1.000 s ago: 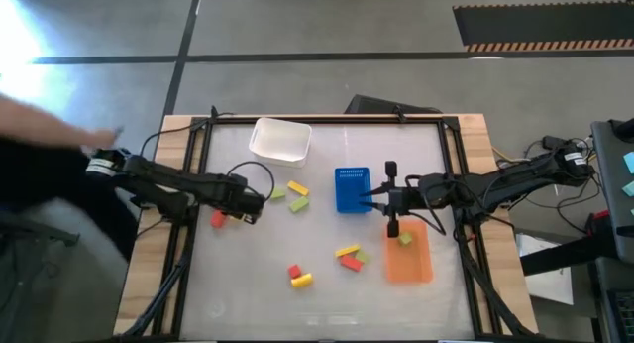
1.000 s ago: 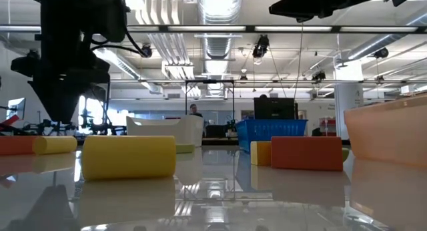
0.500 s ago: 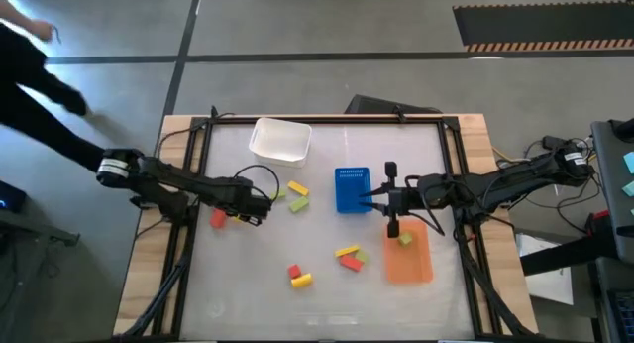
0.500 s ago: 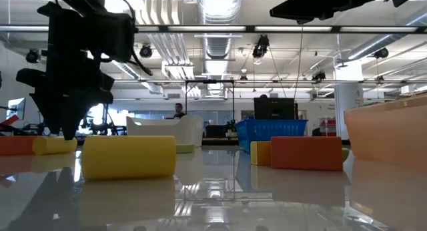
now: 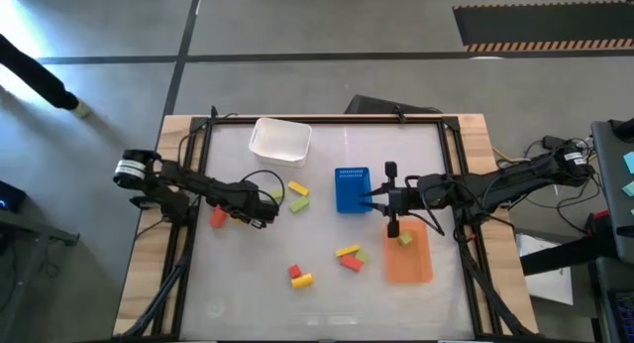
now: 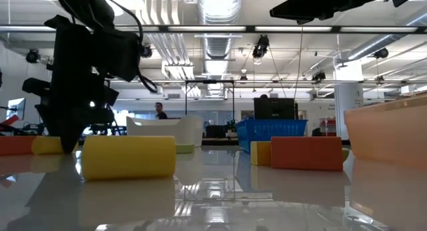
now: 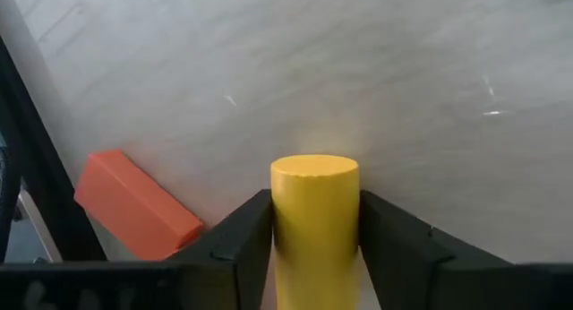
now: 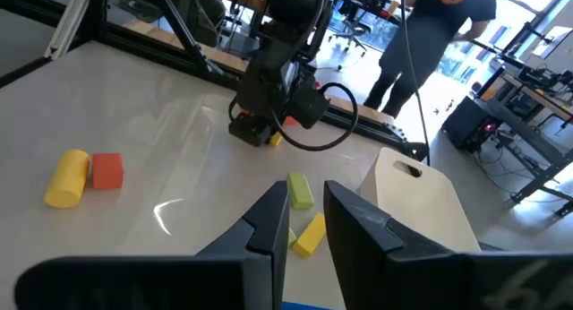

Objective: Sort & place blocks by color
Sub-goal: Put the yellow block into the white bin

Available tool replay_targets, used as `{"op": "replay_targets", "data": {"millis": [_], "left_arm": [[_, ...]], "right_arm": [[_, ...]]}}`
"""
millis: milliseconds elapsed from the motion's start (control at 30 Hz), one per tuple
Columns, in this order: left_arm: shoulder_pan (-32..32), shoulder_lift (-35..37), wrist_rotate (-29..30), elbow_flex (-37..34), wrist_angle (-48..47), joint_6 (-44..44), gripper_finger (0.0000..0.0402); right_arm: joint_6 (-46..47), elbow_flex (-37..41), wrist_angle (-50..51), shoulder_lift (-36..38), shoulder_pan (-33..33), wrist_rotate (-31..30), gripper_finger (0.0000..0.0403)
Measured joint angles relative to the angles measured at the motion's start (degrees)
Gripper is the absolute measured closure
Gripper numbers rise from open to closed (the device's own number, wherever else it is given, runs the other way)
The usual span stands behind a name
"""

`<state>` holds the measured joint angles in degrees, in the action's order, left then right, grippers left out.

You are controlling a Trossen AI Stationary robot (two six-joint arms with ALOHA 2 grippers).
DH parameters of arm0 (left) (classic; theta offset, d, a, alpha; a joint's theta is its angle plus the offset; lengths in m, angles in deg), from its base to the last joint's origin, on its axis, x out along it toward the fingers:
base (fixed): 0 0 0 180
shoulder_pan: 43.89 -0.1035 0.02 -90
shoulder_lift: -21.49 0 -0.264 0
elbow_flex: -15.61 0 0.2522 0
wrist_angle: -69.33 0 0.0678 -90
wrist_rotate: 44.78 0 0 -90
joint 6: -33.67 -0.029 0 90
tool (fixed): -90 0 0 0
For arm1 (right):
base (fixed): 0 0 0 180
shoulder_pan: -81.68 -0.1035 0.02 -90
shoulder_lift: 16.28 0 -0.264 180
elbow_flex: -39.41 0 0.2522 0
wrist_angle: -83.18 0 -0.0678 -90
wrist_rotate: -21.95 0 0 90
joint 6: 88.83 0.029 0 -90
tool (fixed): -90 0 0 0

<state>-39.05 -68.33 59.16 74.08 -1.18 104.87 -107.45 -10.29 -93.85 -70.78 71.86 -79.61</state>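
My left gripper (image 5: 262, 213) (image 6: 67, 145) is down at the table's left middle, shut on a yellow cylinder block (image 7: 314, 216). A red block (image 5: 218, 219) (image 7: 134, 204) lies on the table beside it. Yellow and green blocks (image 5: 295, 196) lie just right of it. More red, yellow and green blocks (image 5: 350, 257) (image 5: 299, 276) lie nearer the front. One green block (image 5: 405, 240) lies in the orange tray (image 5: 411, 264). My right gripper (image 5: 375, 196) (image 8: 305, 222) hovers between the blue tray (image 5: 352, 189) and the orange tray, slightly open and empty. My left gripper pinches the yellow cylinder's curved wall (image 7: 286, 229) between its two fingers, one on each side. The cylinder runs across the fingers, its round end face (image 7: 314, 167) visible to the wrist camera. The low view shows it at table height; lifted or resting, I cannot tell.
A white square tub (image 5: 280, 141) stands at the far left middle. The table's black frame rails (image 5: 188, 234) run along both sides. A person (image 8: 430, 41) stands beyond the table's left side. Bare tabletop lies along the near edge.
My left gripper has gone down to the tabletop and a little toward the table's right edge, onto the yellow cylinder beside the red block. A person beside the table's left edge has moved away.
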Motion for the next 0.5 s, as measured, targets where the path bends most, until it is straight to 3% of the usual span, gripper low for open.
{"op": "replay_targets", "data": {"millis": [133,500], "left_arm": [[0.0,0.4,0.1,-0.1,0.3,0.0,0.0287],[0.0,0.6,0.5,4.4,-0.9,-4.7,0.0288]], "right_arm": [[0.0,0.0,0.0,0.0,0.0,0.0,0.0339],[0.2,0.0,0.1,0.0,0.0,0.0,0.0339]]}}
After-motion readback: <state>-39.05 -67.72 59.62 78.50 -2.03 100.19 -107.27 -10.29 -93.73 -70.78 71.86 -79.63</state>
